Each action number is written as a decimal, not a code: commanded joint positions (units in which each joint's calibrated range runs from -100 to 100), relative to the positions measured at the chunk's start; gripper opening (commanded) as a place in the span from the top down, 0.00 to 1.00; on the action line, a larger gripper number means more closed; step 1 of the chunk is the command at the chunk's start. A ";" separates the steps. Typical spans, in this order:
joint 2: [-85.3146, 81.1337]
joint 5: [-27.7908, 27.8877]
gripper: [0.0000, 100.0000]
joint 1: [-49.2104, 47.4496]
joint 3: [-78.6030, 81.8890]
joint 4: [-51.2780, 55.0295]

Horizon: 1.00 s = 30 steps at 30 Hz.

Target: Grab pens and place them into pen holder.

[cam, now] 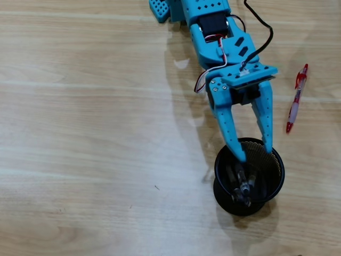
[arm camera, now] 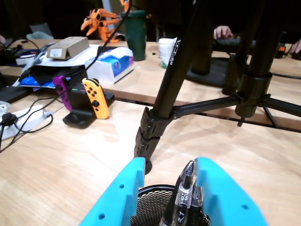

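A black mesh pen holder (cam: 274, 173) stands on the wooden table at the lower right of the overhead view. Dark pens (cam: 242, 185) stand inside it. My blue gripper (cam: 254, 153) is open, with both fingertips just inside the holder's near rim and nothing gripped between the jaws. A red and white pen (cam: 296, 98) lies on the table to the right of the gripper. In the wrist view the gripper (arm camera: 170, 165) is spread over the holder (arm camera: 150, 194). Two black pens (arm camera: 184, 188) stick up from it and lean by the right finger (arm camera: 225, 197).
In the wrist view a black tripod leg (arm camera: 155, 127) stands just beyond the holder, with a second leg (arm camera: 254, 89) to the right. Further back on the left are an orange game controller on a dock (arm camera: 94, 98), cables and boxes.
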 commanded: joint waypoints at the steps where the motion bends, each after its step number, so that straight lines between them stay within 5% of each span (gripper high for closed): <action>1: -3.45 -0.24 0.92 -1.30 -1.83 1.59; 5: -9.90 -0.71 0.96 -2.95 -0.93 15.26; 15: -23.91 -11.86 0.98 -15.84 -1.56 63.82; 24: -17.63 -21.02 0.98 -32.40 -2.10 65.92; 30: -6.76 -22.12 0.98 -36.60 -9.62 65.92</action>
